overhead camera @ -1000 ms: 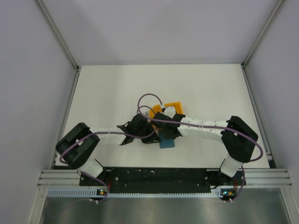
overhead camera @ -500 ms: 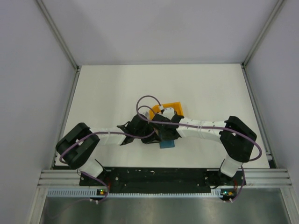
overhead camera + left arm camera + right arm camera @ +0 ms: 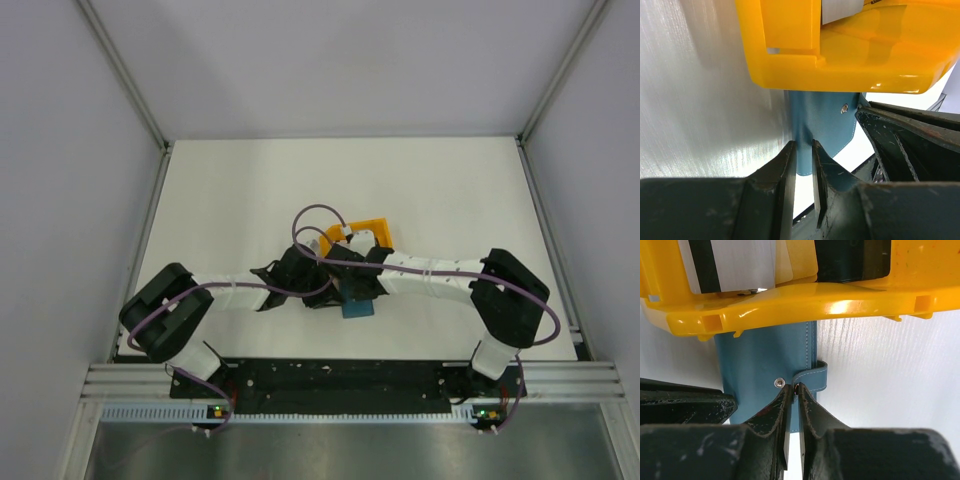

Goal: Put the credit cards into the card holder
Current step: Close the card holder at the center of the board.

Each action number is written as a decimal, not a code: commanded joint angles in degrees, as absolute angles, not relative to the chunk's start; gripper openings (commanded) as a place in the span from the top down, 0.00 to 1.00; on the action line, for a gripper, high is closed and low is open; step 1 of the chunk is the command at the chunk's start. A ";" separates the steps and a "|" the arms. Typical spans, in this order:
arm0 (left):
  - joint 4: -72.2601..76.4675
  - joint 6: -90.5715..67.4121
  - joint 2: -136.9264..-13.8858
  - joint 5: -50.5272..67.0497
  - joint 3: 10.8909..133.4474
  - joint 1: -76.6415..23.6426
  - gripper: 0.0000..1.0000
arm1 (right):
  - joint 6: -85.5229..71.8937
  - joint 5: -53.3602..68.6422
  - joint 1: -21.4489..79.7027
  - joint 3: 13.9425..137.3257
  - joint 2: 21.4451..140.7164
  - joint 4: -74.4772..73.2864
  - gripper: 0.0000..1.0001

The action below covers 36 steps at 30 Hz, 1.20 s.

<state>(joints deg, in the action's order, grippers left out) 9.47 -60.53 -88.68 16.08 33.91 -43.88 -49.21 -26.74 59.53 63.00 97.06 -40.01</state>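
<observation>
My right hand [image 3: 793,387], nearly shut, pinches the strap tip [image 3: 812,379] of the flat teal-blue stitched card holder [image 3: 762,365] lying just ahead, its far end hidden by the glossy orange plastic tray [image 3: 790,305] that carries the thin credit cards [image 3: 735,265]; my left hand [image 3: 804,145], a slit open, has its tips at the holder's near edge, grip unclear.

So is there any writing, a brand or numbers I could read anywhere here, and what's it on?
None can be read. The cards in the yellow tray show only a black stripe and plain faces; the blue card holder bears stitching and a metal stud, no lettering.
</observation>
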 commanded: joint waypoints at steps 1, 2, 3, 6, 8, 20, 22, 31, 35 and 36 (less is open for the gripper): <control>11.95 -60.38 -89.12 16.79 33.66 -44.03 0.77 | -48.95 -27.86 59.94 63.81 95.28 -40.61 0.93; 11.95 -60.29 -89.03 16.87 33.84 -44.03 0.77 | -48.61 -27.77 60.03 63.90 95.01 -40.34 0.95; 11.95 -60.29 -89.21 16.96 33.84 -44.03 0.77 | -48.43 -27.60 59.94 63.98 94.84 -40.17 0.98; 11.95 -59.94 -89.12 16.88 34.01 -44.03 0.77 | -47.46 -26.99 59.94 63.98 94.48 -39.38 1.00; 11.52 -59.42 -89.03 16.70 34.28 -44.03 0.77 | -46.76 -26.28 59.94 63.90 94.22 -38.50 1.00; 9.23 -57.22 -89.21 16.61 35.86 -44.03 0.77 | -45.61 -22.59 59.42 62.76 96.41 -34.80 1.00; 9.23 -57.22 -89.21 16.61 35.77 -44.03 0.77 | -45.44 -22.59 59.41 62.75 97.20 -34.80 1.00; 9.14 -57.22 -89.30 16.70 36.03 -44.03 0.77 | -44.29 -21.80 59.33 61.88 99.67 -35.86 1.00; 9.23 -57.30 -89.30 16.87 35.95 -44.03 0.77 | -43.86 -21.27 59.41 61.87 100.98 -35.59 1.00; 9.32 -57.30 -89.38 16.96 36.12 -44.03 0.77 | -43.86 -20.75 59.50 61.96 101.42 -35.42 1.00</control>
